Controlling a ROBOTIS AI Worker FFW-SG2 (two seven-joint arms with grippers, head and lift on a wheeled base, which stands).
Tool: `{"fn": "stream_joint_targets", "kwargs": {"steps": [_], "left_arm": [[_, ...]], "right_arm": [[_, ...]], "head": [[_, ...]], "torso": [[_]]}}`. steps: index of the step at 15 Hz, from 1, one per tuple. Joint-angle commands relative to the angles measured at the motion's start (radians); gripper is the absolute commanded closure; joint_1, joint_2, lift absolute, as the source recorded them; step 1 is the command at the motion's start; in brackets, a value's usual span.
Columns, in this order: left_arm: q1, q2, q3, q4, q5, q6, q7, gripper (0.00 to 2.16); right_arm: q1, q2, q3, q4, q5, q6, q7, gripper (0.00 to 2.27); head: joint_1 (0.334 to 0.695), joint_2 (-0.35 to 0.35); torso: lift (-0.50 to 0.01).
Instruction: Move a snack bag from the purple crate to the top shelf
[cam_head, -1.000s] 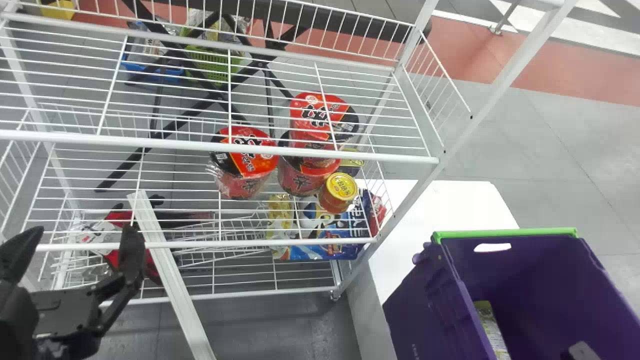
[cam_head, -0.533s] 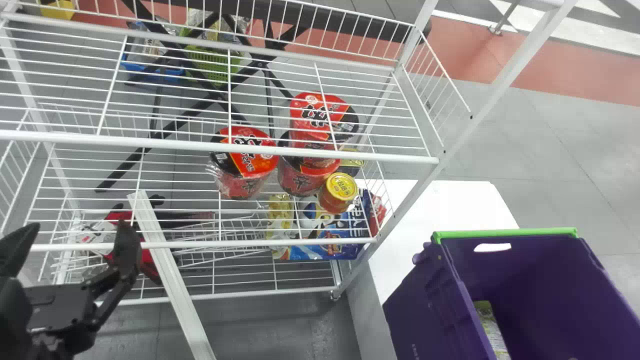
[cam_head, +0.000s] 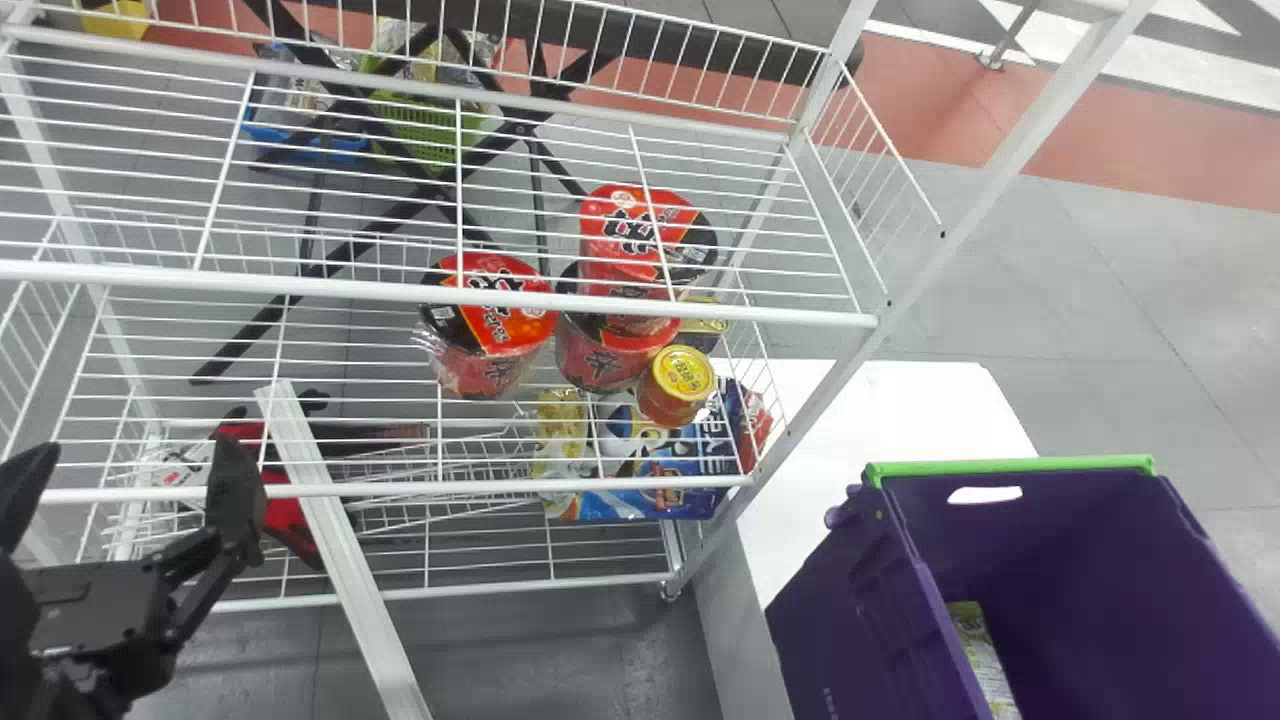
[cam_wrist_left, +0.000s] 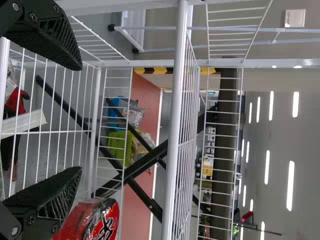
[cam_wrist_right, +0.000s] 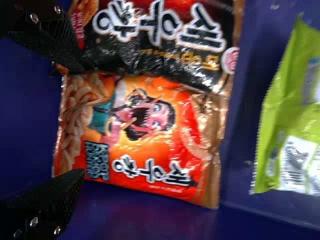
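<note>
Black housing, ridged, tapered black jaws, silver screws

The left hand and right hand both have fingers spread apart.

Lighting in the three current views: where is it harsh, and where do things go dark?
Head view: the white table looks nearly washed out, while the crate is dark inside. Left wrist view: the ceiling lights burn out to white strips. Right wrist view: small glints dot the wrinkled black bag and orange bag.
</note>
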Motion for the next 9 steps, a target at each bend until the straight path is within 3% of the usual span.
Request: {"fn": "stream_joint_targets", "kwargs": {"steps": [1,9], "left_arm": [[-0.001,0.0,0.001,0.002,0.004,0.003,-0.004,0.1],[0.006,0.0,0.0,-0.006,0.006,0.0,-0.002,0.1]], "right_arm": [[0.005,0.002,0.0,0.0,0.0,-0.008,-0.016,0.09],[0.015,0.035,0.023,-0.01,0.025,-0.005,-0.117,0.16]], "head": [[0.695,-0.35],[0.695,-0.35]], "torso": [[-0.457],[-0.457]]}}
